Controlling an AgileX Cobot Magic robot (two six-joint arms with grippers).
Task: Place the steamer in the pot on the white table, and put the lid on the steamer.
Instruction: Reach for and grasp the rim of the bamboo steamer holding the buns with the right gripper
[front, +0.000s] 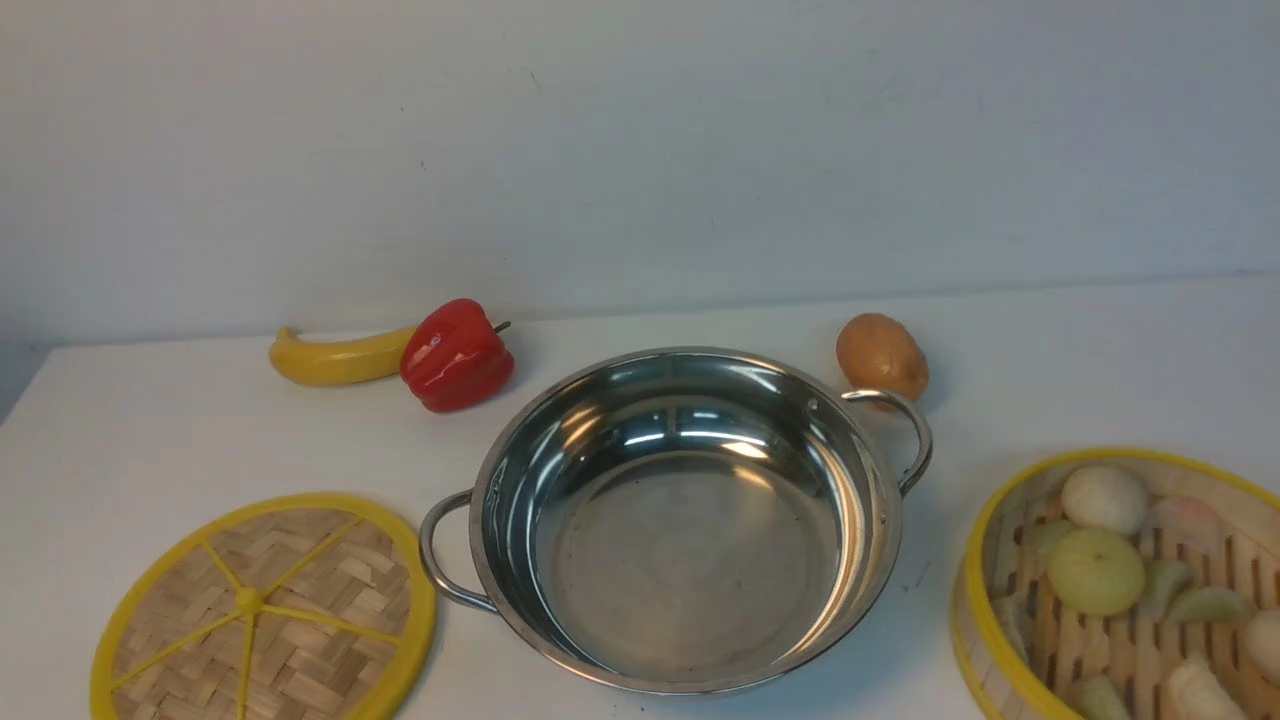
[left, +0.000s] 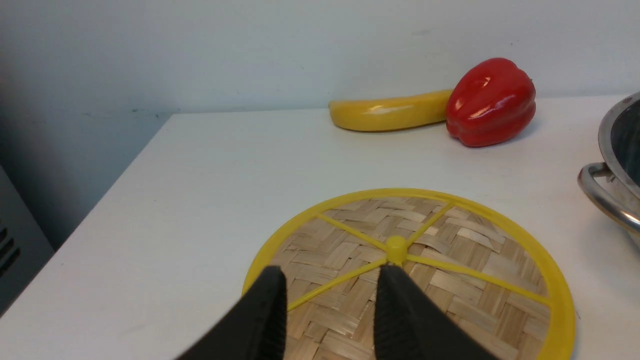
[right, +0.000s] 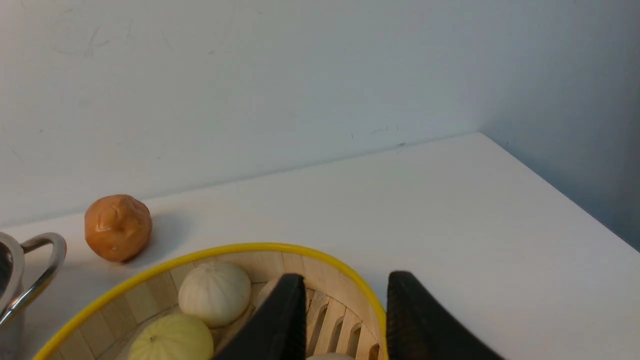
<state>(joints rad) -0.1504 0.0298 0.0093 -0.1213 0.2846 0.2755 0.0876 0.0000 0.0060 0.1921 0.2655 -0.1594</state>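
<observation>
Steamer (right: 235, 247) sitting on the surface (front: 150, 430) right of the pot (front: 690, 560), not in it yet.
The right end effector (right: 347, 275) is partly open, one finger inside the steamer wall and one outside; the left end effector (left: 330, 268) hangs open over the lid (front: 300, 600), which lies left of the pot.

Left gripper (left: 332, 280): two black fingers (left: 265, 315) pointed forward and stood parted, with a clear gap between them.
Right gripper (right: 347, 285): two black fingers (right: 280, 320) were parted alike, tips level, ridged inner faces opposed.
</observation>
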